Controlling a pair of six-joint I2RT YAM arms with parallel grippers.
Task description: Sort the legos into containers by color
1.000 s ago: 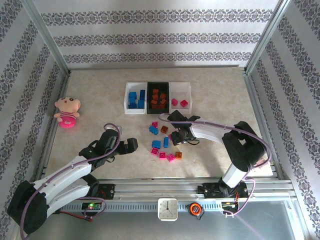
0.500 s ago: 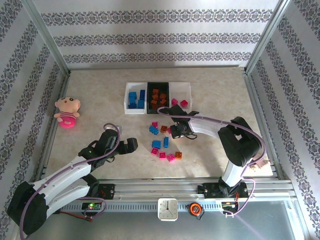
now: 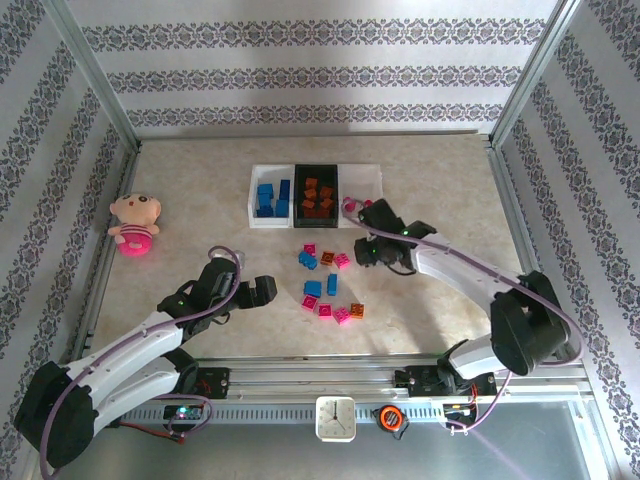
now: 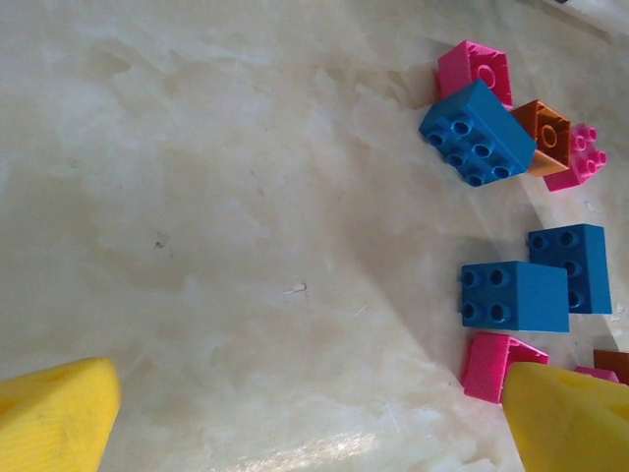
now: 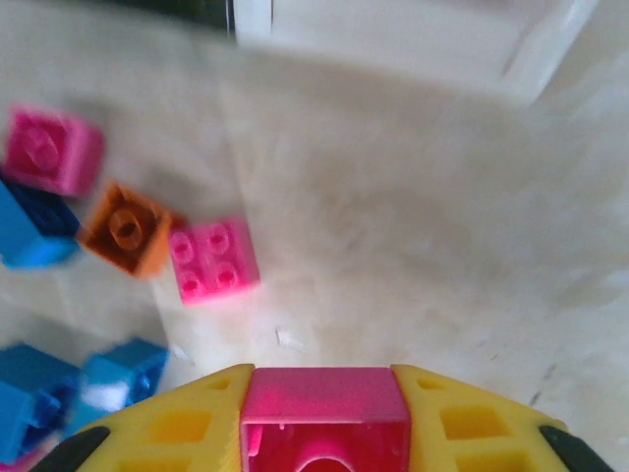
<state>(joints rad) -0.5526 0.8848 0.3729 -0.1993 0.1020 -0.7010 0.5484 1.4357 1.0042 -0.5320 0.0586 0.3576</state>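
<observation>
Pink lego (image 5: pixel 324 418) is clamped in my right hand (image 3: pixel 365 250) near the middle of the desk (image 3: pixel 200 180), just short of the bins (image 3: pixel 376 180) that sit toward the far edge. Loose legos (image 3: pixel 313 288) lie scattered to its left. My left hand (image 3: pixel 262 290) hovers beside them, fingers spread wide.

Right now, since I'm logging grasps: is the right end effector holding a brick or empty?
Holding: the right end effector is shut on a magenta brick, wedged between its yellow fingers in the wrist view.
</observation>
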